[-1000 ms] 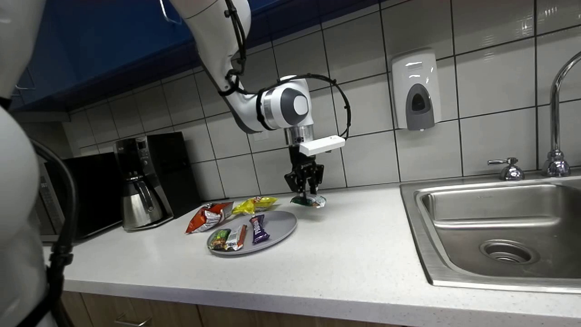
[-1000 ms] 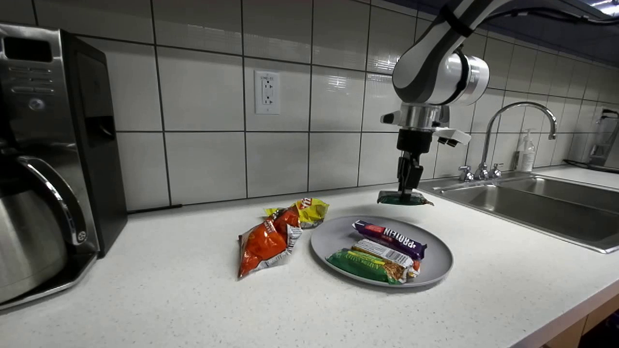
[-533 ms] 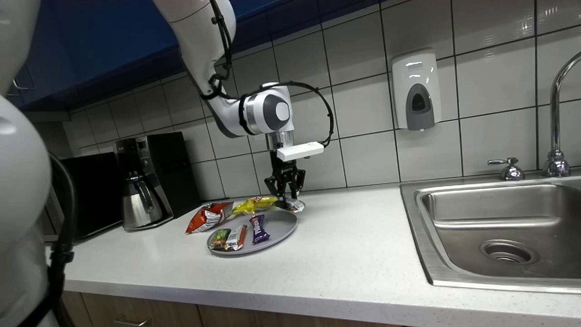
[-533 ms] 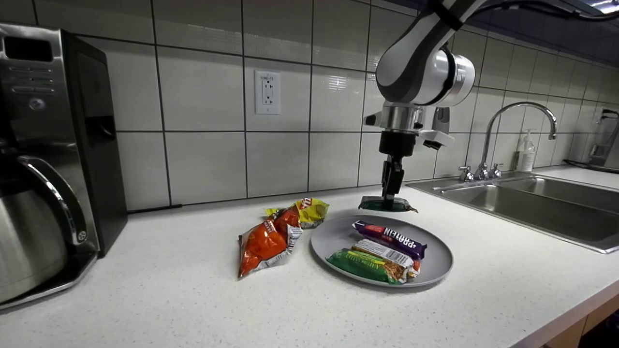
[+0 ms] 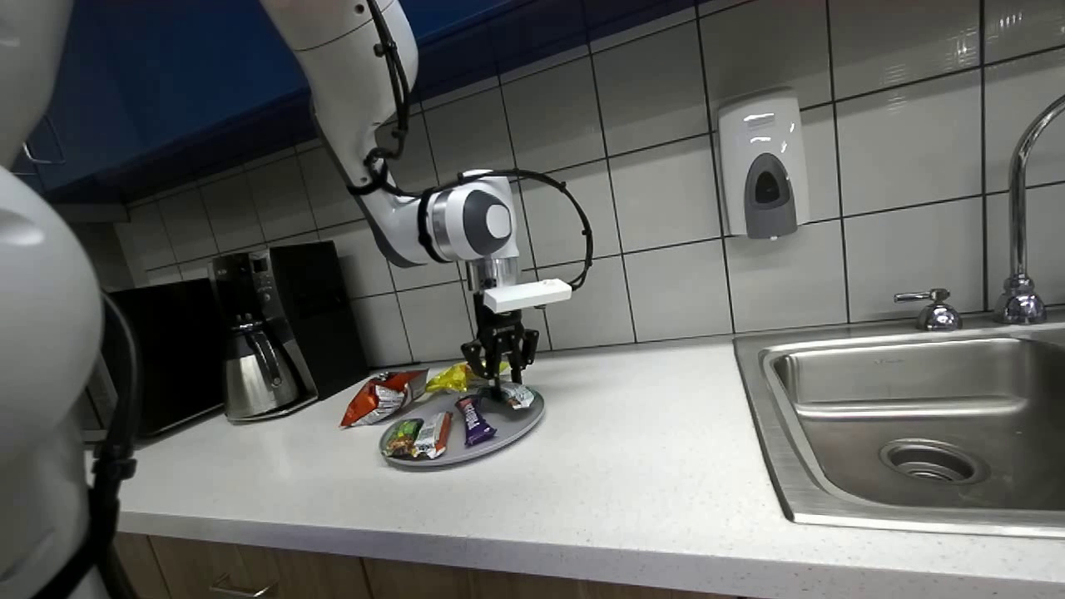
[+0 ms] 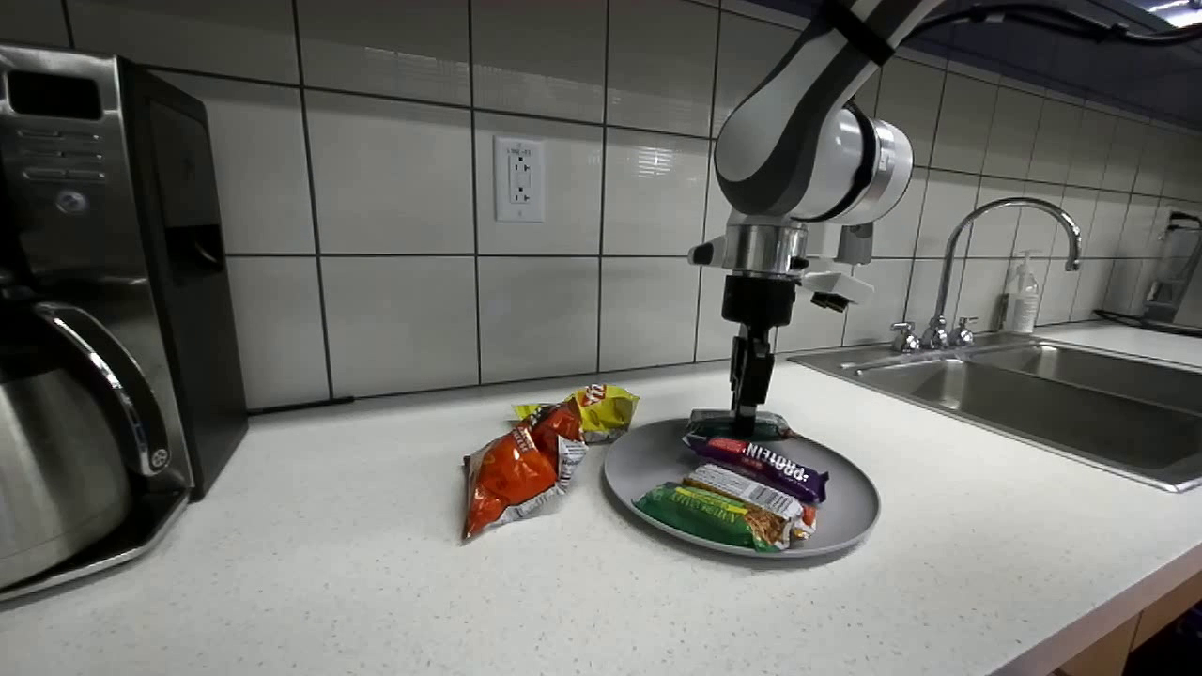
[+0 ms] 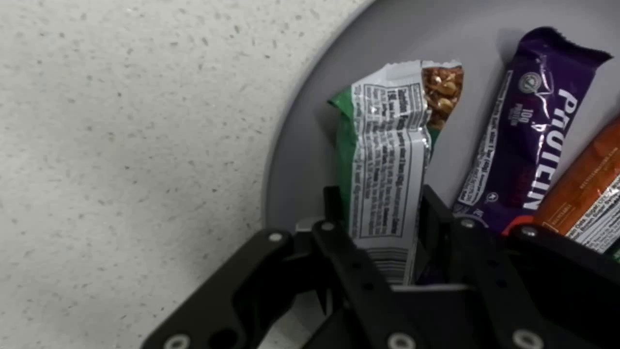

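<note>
My gripper (image 7: pixel 381 201) is shut on a green-and-silver wrapped granola bar (image 7: pixel 387 160), its fingers pressing the wrapper's two long sides. The bar's printed back faces up in the wrist view. In both exterior views the gripper (image 6: pixel 745 422) points straight down over the far part of a round grey plate (image 6: pixel 643 460). Whether the bar rests on the plate or hangs just above it, I cannot tell. Right beside it lies a purple protein bar (image 7: pixel 528 126). Beyond that are an orange-and-white bar (image 7: pixel 596 179) and a green bar (image 6: pixel 704 516), both on the plate.
A red chip bag (image 6: pixel 512 479) and a yellow chip bag (image 6: pixel 606 413) lie beside the plate, close to the tiled wall. A coffee maker (image 5: pixel 266 366) stands farther along the counter. On the opposite side are a steel sink (image 5: pixel 765 416) and its faucet (image 5: pixel 1017 208).
Carrying the granola bar, my gripper has moved sideways toward the chip bags and come down over the plate. The grip looks the same. Bars on the plate and the bags have not visibly moved.
</note>
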Motion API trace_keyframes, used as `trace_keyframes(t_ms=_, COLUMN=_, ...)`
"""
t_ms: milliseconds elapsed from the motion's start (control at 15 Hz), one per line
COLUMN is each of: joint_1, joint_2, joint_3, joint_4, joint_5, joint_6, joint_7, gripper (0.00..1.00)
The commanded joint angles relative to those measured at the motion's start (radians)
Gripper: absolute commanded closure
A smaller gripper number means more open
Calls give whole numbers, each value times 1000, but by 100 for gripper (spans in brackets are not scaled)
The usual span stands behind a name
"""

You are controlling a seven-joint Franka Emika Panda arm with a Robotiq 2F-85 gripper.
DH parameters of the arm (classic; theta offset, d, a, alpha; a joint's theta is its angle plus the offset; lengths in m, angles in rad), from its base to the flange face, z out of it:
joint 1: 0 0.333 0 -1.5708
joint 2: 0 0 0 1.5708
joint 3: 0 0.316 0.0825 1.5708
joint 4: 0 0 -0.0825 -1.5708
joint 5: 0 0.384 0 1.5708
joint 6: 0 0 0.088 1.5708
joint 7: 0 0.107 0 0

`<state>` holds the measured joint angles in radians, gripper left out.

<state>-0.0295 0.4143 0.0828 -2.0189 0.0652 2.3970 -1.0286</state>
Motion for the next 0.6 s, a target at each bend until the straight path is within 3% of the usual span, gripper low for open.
trace_keyframes(t_ms=0, joint_1=-1, joint_2=-37, joint_3=11, joint_4=-56, joint_5=-24, joint_6=13, joint_7=39, gripper=84)
trace_keyframes(t_ms=67, joint_1=3, joint_2=-37, joint_3=9, joint_4=-64, joint_5=-30, joint_6=21, joint_7=45, gripper=84)
trace_keyframes(t_ms=133, joint_1=3, joint_2=-38, joint_3=9, joint_4=-67, joint_5=-30, joint_6=20, joint_7=47, gripper=34)
trace_keyframes(t_ms=200, joint_1=3, joint_2=-40, joint_3=10, joint_4=-71, joint_5=-30, joint_6=23, joint_7=48, gripper=32)
trace_keyframes(t_ms=467, joint_1=-1, joint_2=-55, joint_3=13, joint_4=-79, joint_5=-26, joint_6=36, joint_7=43, gripper=3)
trace_keyframes(t_ms=533, joint_1=-2, joint_2=-64, joint_3=14, joint_4=-82, joint_5=-23, joint_6=36, joint_7=42, gripper=0)
